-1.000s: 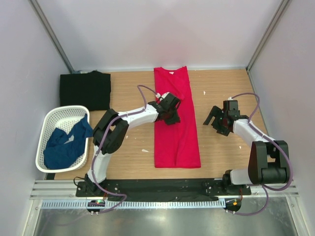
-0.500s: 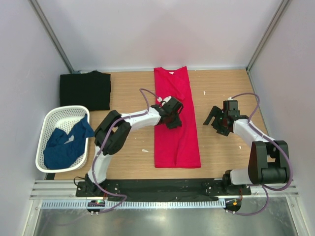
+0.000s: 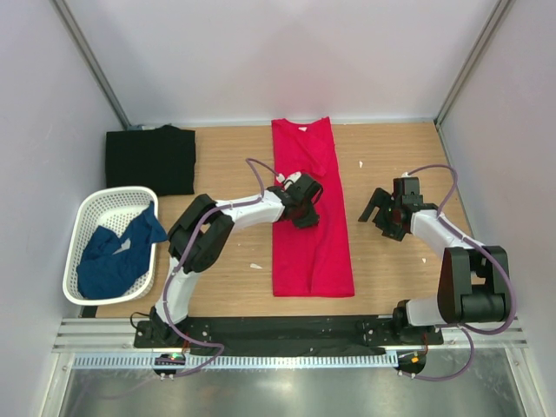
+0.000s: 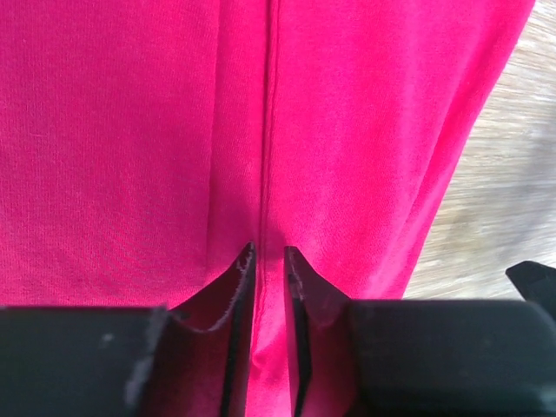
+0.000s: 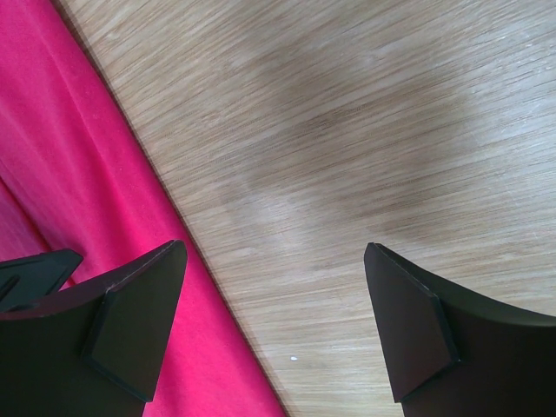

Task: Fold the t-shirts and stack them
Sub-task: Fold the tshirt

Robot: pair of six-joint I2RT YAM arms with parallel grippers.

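A bright red t-shirt [image 3: 313,248] lies as a long, narrow folded strip down the middle of the table, its neck label at the far end. My left gripper [image 3: 307,211] rests on its middle; in the left wrist view the gripper [image 4: 270,252] has its jaws drawn close on a raised ridge of the red cloth [image 4: 130,130]. My right gripper [image 3: 374,209] hovers open over bare wood just right of the shirt, and its view [image 5: 274,252] shows the red edge [image 5: 69,174] at the left. A black t-shirt [image 3: 149,158] lies folded at the far left. A dark blue t-shirt [image 3: 109,256] sits crumpled in the basket.
The white mesh basket [image 3: 104,198] stands at the left edge of the table. White walls enclose the table on three sides. A few small white scraps [image 3: 255,266] lie on the wood.
The left gripper has lowered onto the red shirt and narrowed its jaws around a ridge of cloth. The right arm has not moved.
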